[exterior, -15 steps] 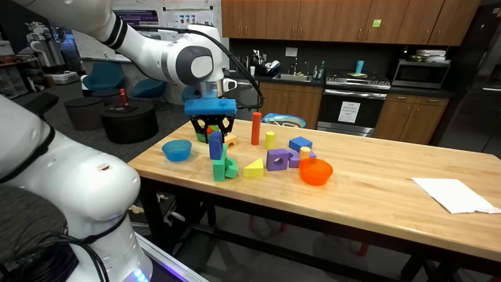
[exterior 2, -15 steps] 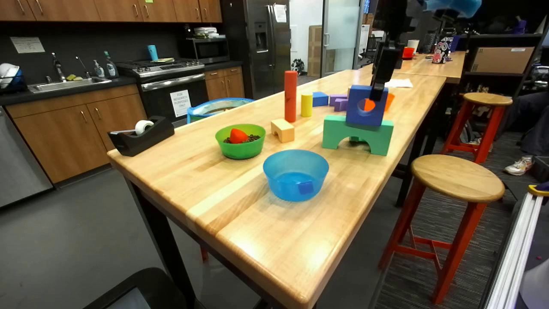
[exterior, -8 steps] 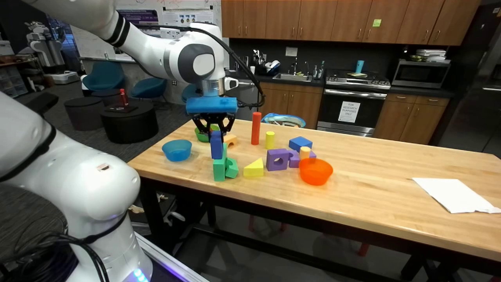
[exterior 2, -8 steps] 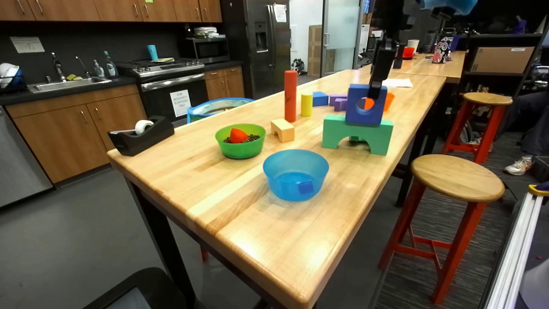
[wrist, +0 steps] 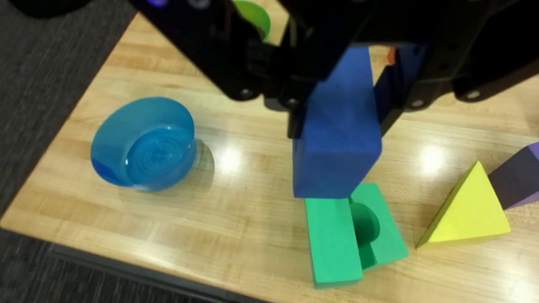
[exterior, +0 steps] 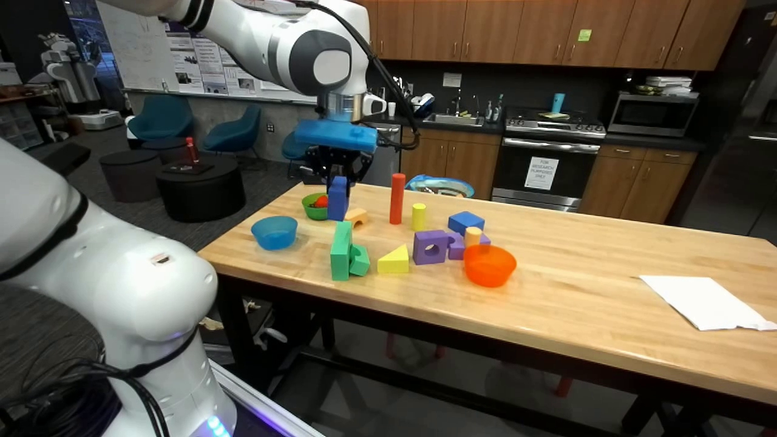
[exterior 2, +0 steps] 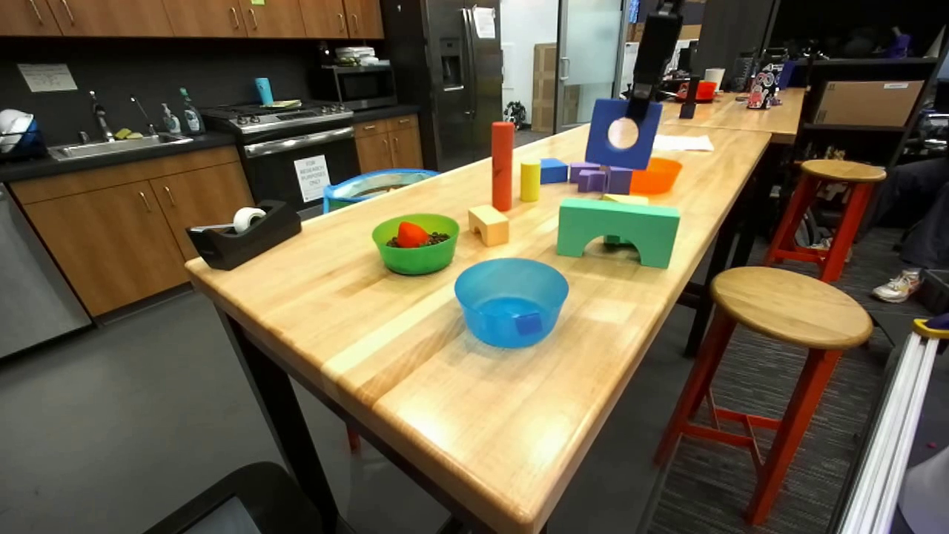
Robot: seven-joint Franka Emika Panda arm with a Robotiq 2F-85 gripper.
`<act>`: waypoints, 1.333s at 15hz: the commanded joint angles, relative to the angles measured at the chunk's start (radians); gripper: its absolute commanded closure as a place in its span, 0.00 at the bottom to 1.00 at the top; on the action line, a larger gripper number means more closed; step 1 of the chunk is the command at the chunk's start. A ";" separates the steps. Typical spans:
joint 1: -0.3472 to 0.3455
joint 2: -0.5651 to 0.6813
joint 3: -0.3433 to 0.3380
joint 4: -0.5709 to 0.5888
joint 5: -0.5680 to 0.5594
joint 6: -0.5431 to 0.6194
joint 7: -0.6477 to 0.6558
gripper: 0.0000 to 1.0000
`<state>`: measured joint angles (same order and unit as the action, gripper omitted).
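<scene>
While I watch, the gripper [wrist: 342, 122] holds the blue block [exterior: 337, 199], jaws pressed in on both sides. Block is up in the air, clear of the green arch [exterior 2: 619, 221] on the table [exterior: 583, 267]; round hole through it shows in an exterior view. Wrist view, clock read from the block: arch at six, yellow wedge [wrist: 467, 214] at four, blue bowl [wrist: 143, 145] at nine. That bowl: ringed bottom in plain sight, darker patch on its wall, can't tell what that is. Green bowl [exterior 2: 415, 261], eight o'clock from the block in an exterior view: red-orange lump [exterior 2: 412, 235] among small dark bits [exterior 2: 439, 239]. Orange bowl [exterior: 489, 270], four o'clock from the block in an exterior view: inside looks empty. Tan cylinder [exterior: 473, 235] at its eleven o'clock, behind it. Blue-rimmed container [exterior: 420, 180], three o'clock from the block, beyond the table's far edge: contents too small to make out.
</scene>
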<state>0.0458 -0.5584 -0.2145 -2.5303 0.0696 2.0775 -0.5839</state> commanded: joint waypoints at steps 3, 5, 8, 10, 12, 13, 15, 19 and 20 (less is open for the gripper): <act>0.000 0.076 -0.100 0.103 0.240 -0.013 0.011 0.85; -0.005 0.104 -0.133 0.122 0.321 -0.017 -0.001 0.85; -0.032 0.130 -0.159 0.127 0.416 0.014 -0.004 0.85; -0.051 0.143 -0.171 0.127 0.470 0.040 -0.006 0.85; -0.071 0.154 -0.178 0.129 0.511 0.072 -0.001 0.85; -0.083 0.161 -0.179 0.130 0.526 0.089 0.006 0.85; -0.103 0.171 -0.184 0.131 0.556 0.109 0.008 0.85; -0.131 0.193 -0.169 0.131 0.587 0.143 0.020 0.85; -0.133 0.198 -0.162 0.130 0.592 0.160 0.029 0.85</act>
<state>-0.0729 -0.3899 -0.3981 -2.4189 0.6330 2.2062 -0.5809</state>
